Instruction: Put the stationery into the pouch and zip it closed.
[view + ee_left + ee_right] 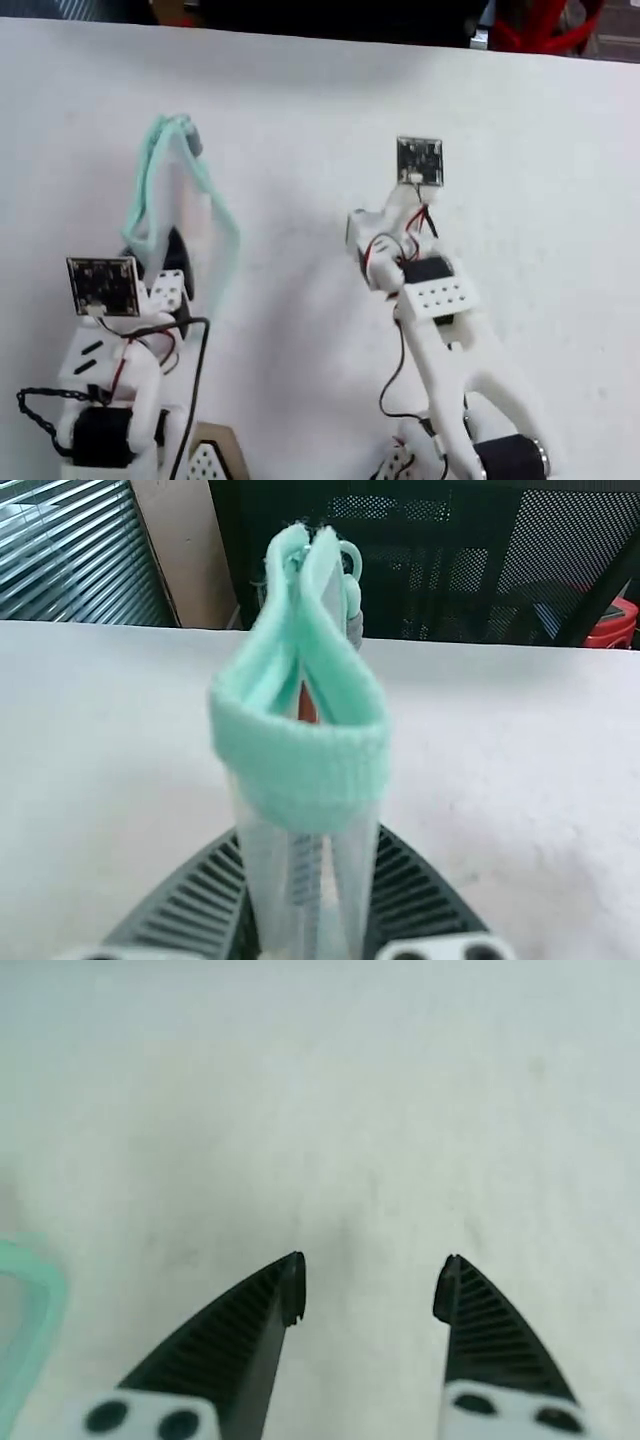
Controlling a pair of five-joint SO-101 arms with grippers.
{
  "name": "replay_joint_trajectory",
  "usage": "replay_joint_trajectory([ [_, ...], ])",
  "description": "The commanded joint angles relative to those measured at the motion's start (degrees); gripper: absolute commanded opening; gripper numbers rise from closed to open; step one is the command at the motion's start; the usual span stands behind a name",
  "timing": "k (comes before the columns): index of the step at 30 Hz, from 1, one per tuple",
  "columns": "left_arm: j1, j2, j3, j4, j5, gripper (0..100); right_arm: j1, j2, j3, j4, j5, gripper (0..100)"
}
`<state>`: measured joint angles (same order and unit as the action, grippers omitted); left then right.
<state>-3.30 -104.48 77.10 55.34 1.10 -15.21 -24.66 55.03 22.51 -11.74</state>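
One pouch (180, 195) sits at ten o'clock on one table (540, 150). Two arms: left arm (110, 380), right arm (445, 310). Two grippers: left gripper (307, 850), right gripper (370, 1282).

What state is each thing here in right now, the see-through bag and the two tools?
Clear plastic pouch with mint-green fabric trim: unzipped, mouth gaping open.
Left tool: shut on the pouch.
Right tool: open, empty, above the white table.

White surface (540, 150), matte, spanning the foreground. Behind its far edge: blinds (70, 550), a beige panel (185, 550) just beside them, black mesh (450, 560), and a red frame (540, 25) at 1 corner.
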Motion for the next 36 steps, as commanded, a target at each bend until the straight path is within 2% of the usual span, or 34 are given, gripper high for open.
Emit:
replay_joint_trajectory([
  [1, 0.9, 0.0, -0.3, -7.2, 0.3, 4, 0.8, 0.8, 0.8, -6.5, -0.1, 20.5],
  [4, 3.1, 0.1, -0.2, -13.6, 0.4, 4, 2.3, 1.1, 0.7, -6.6, -0.1, 20.5],
  [10, 18.7, 0.2, -0.3, -16.9, -0.4, 4, 6.5, 1.1, 0.5, -6.8, -0.1, 20.5],
  [13, 23.7, 0.3, -0.2, -18.9, -5.8, 4, 9.2, 1.4, 0.5, -8.8, -0.3, 20.5],
  [16, 25.9, 0.4, -0.2, -22.5, -9.0, 4, 12.3, 1.5, 0.5, -10.2, -0.5, 20.5],
  [19, 26.7, 2.9, -0.4, -24.6, -9.1, 3, 14.4, 1.5, 0.5, -10.4, -0.5, 20.5],
  [23, 28.4, 16.8, -6.2, -27.2, -7.6, 2, 15.5, 1.6, 0.6, -11.3, -0.5, 20.5],
  [25, 29.7, 26.0, -11.9, -26.8, -7.2, 2, 15.9, 1.6, 0.7, -11.3, -0.5, 20.5],
  [29, 33.9, 38.7, -21.5, -20.5, -7.2, 2, 17.3, 1.6, 0.7, -11.3, -0.5, 20.5],
  [33, 38.0, 39.3, -20.4, -19.4, -7.3, 2, 19.6, 1.6, 0.8, -12.9, -0.5, 20.5],
  [36, 37.9, 36.8, -17.4, -19.3, -7.3, 2, 20.3, 1.7, 0.9, -14.1, -0.5, 20.5],
])
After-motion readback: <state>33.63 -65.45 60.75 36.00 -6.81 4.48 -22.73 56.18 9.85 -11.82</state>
